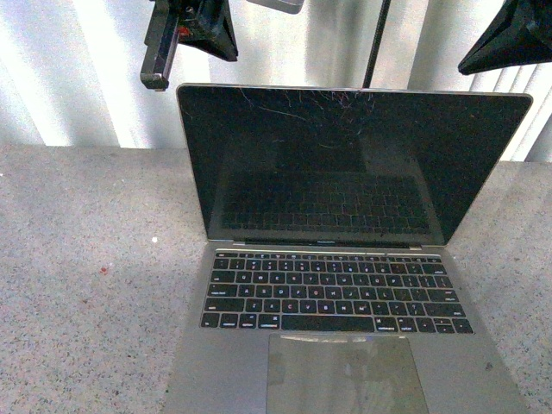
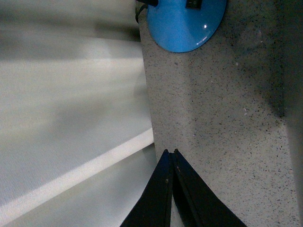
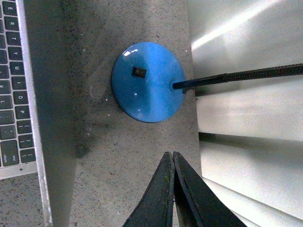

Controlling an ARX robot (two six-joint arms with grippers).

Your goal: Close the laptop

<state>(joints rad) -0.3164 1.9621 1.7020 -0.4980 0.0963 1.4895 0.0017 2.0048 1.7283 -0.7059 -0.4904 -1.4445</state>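
The silver-grey laptop (image 1: pixel 345 285) stands open on the speckled countertop (image 1: pixel 86 259), its black scratched screen (image 1: pixel 345 164) upright and facing me, with the black keys and trackpad in front. My left gripper (image 1: pixel 207 34) hangs shut above and behind the screen's top left corner. My right gripper (image 1: pixel 504 43) hangs shut above the top right corner. Neither touches the laptop. In the left wrist view the gripper (image 2: pixel 170 151) is shut on nothing over the counter's back edge. In the right wrist view the gripper (image 3: pixel 171 153) is also shut and empty; the laptop's keys (image 3: pixel 12 94) and thin lid edge (image 3: pixel 38 118) show to one side.
A round blue lamp base (image 3: pixel 147 81) with a black pole (image 3: pixel 246 75) sits on the counter behind the laptop; that base (image 2: pixel 184 21) also appears in the left wrist view. The pole (image 1: pixel 375 43) rises behind the screen. A white ribbed wall (image 1: pixel 95 78) backs the counter.
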